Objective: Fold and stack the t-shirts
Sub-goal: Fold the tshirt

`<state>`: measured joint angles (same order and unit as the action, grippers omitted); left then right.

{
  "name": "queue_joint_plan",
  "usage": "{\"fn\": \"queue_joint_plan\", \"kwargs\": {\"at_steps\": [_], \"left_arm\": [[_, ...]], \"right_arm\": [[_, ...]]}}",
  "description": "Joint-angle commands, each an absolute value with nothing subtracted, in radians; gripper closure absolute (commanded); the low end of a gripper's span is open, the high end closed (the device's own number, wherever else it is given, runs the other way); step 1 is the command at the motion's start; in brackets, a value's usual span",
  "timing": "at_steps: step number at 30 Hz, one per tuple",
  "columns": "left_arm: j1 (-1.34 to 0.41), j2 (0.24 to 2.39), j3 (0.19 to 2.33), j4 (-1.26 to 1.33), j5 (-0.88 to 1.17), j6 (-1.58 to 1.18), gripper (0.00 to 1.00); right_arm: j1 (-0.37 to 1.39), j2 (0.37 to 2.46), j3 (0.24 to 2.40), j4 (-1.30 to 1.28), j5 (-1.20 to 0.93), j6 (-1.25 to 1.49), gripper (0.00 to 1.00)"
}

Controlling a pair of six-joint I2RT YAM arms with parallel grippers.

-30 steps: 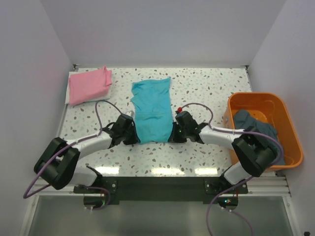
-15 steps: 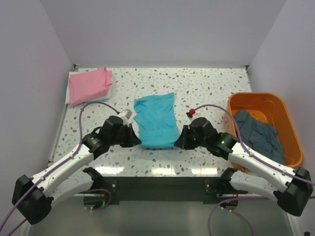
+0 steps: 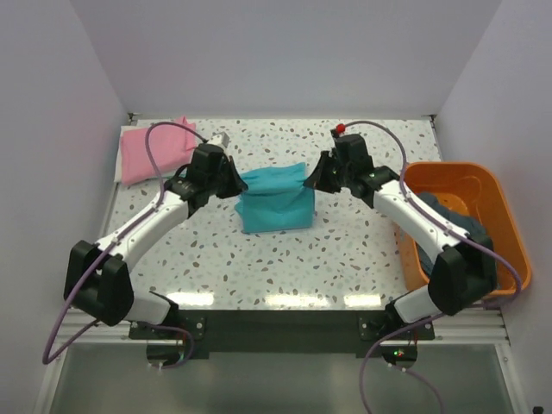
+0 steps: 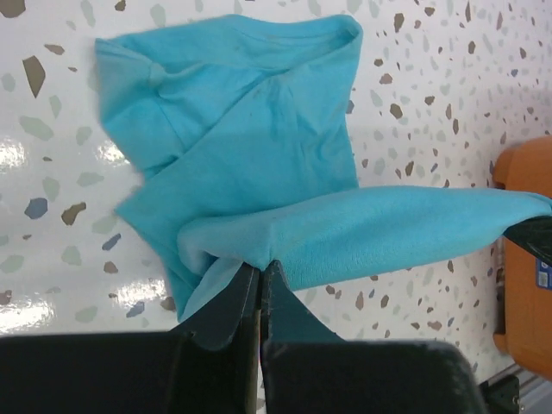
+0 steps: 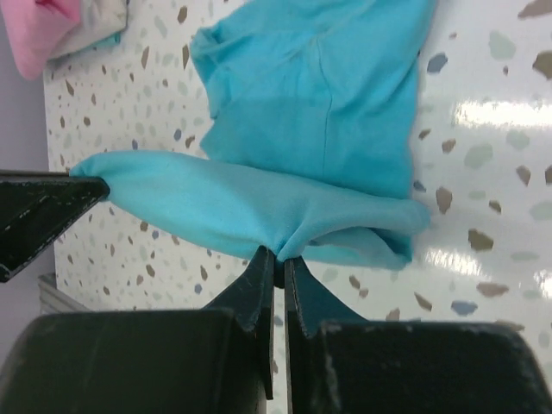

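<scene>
Turquoise t-shirt is mid-fold at the surface's centre, its raised edge clamped by left end effector and right end effector; pink t-shirt lies folded in the far left corner, dark grey-blue t-shirt sits unfolded in the orange tub.

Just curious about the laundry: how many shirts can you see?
3. Teal shirt mid-table, pinched by left gripper and right gripper; pink shirt far left; dark shirt in the tub, right. Others may hide underneath.

The right arm hides part of the dark shirt in the tub.
</scene>
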<state>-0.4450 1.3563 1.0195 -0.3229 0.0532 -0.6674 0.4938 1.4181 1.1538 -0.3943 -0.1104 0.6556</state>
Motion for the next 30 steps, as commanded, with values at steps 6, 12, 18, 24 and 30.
{"fn": "queue_joint_plan", "kwargs": {"at_steps": [6, 12, 18, 24, 30], "left_arm": [[-0.357, 1.575, 1.204, -0.271, 0.021, -0.601, 1.00], [-0.310, 1.760, 1.330, -0.219, 0.055, -0.585, 1.00], [-0.293, 1.894, 1.453, -0.258, 0.095, -0.549, 0.22], [-0.295, 1.810, 1.387, -0.245, 0.098, -0.488, 0.00], [-0.295, 1.776, 1.204, -0.230, 0.124, -0.437, 0.00]], "right_arm": [[0.393, 1.660, 1.337, -0.256, -0.359, 0.638, 1.00], [0.330, 1.871, 1.449, -0.199, -0.431, 0.686, 1.00], [0.310, 2.089, 1.676, -0.319, -0.391, 0.649, 0.54], [0.310, 2.038, 1.686, -0.357, -0.338, 0.597, 0.01], [0.322, 1.784, 1.347, -0.247, -0.336, 0.581, 0.01]]}}
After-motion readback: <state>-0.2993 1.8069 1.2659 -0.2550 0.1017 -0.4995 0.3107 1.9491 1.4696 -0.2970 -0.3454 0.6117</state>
